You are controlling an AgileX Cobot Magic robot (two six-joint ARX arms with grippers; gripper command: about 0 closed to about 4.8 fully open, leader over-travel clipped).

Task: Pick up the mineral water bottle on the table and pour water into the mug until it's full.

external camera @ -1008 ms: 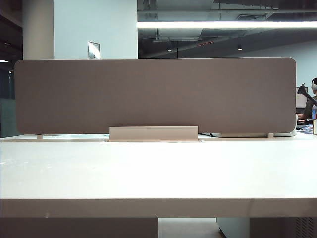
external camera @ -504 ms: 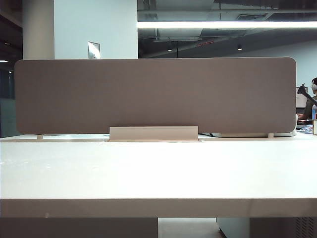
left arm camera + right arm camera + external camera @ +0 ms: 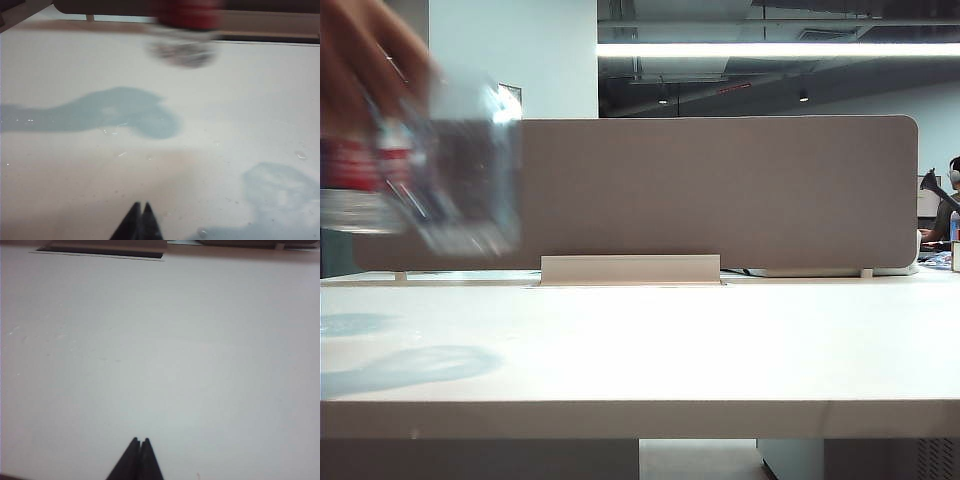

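A person's hand [image 3: 360, 50] hangs blurred above the left end of the table [image 3: 720, 350]. It carries the mineral water bottle [image 3: 350, 170], a smear of red label, and the smoky transparent mug [image 3: 470, 170]. Both are in the air, clear of the table top. In the left wrist view the bottle [image 3: 186, 20] shows as a red and clear blur at the far side of the table, well beyond my left gripper [image 3: 141, 205], which is shut on nothing. My right gripper [image 3: 140, 440] is shut too, over bare white table [image 3: 200, 365]. Neither gripper shows in the exterior view.
A grey-brown partition panel [image 3: 720, 190] runs along the table's back, with a white bracket [image 3: 630, 269] at its foot. Soft shadows [image 3: 410, 365] of the carried things lie on the left of the table. A seated person [image 3: 948, 200] is far off at the right.
A hand has swept in from the left with the bottle and mug; the table top was bare before. Shadows now fall on its left part. Nothing else in the exterior view has shifted.
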